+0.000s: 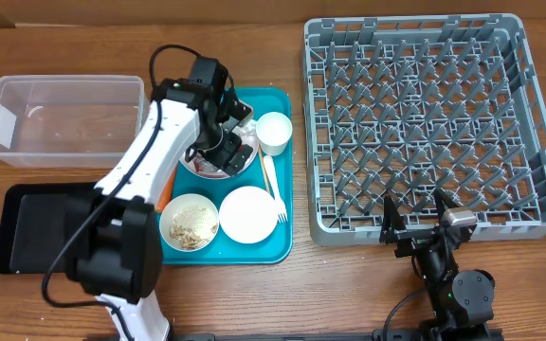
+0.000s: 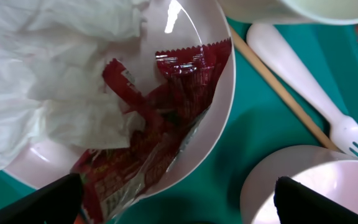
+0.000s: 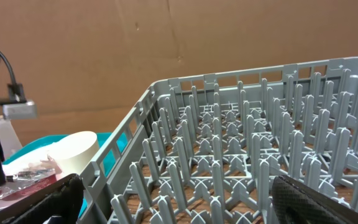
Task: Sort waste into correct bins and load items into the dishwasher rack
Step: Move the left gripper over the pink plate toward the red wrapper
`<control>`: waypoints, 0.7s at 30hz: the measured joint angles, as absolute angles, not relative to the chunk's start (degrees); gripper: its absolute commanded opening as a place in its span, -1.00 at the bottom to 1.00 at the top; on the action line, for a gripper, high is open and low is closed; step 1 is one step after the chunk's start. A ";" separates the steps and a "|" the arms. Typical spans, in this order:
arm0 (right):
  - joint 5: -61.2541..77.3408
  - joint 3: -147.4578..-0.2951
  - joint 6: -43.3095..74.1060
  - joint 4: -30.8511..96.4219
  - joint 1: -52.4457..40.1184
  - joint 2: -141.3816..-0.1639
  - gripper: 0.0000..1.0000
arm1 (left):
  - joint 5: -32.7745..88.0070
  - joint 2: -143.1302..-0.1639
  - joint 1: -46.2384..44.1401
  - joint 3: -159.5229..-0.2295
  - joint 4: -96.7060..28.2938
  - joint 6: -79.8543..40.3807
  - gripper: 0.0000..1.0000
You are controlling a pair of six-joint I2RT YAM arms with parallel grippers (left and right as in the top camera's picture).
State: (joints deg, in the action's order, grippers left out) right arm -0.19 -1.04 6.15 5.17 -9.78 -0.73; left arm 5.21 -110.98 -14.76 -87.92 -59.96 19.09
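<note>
Left arm: extended from its base at the near-left edge of the tabletop (image 1: 349, 294), reaching forward across the teal tray (image 1: 254, 252), wrist bent downward. The left claw (image 2: 176, 186) hangs directly over the large white plate (image 2: 185, 25) at the back of that tray. Its fingers (image 2: 48, 199) stand wide apart – one at each lower corner of the left wrist view – and nothing is held between them.

Plate contents: crumpled white napkins (image 2: 55, 74) on one side, red-and-silver wrappers (image 2: 166, 106) piled against the rim nearest the claw.

Right arm: folded low at the near-right edge of the tabletop, pointing toward the front wall of the grey dishwasher rack (image 1: 434, 123). The right claw (image 3: 174, 183) is spread apart and empty, its fingertips over the rack wall.

Other items on the teal tray:
- small white cup (image 1: 274, 133), just beside the plate on the rack side;
- white plastic fork (image 1: 273, 185) and thin wooden stick (image 2: 278, 87), lying side by side between the cup and the empty white bowl (image 1: 248, 214);
- second bowl (image 1: 190, 223) holding beige crumbs, beside the white bowl.

Bins: clear plastic tub (image 1: 64, 118) at the far left; black tray (image 1: 27, 227) nearer, partly under the left arm. The rack holds no items.
</note>
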 measured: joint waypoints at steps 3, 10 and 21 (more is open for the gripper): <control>-0.19 -1.04 6.17 5.15 -9.78 -0.73 1.00 | 5.21 -112.81 -14.76 -87.92 -59.96 19.11 0.99; -0.19 -1.04 6.17 5.17 -9.78 -0.73 1.00 | 5.21 -113.97 -14.76 -87.92 -59.88 19.31 0.86; -0.19 -1.04 6.17 5.15 -9.78 -0.73 1.00 | 5.21 -113.97 -14.76 -87.92 -59.70 19.53 0.70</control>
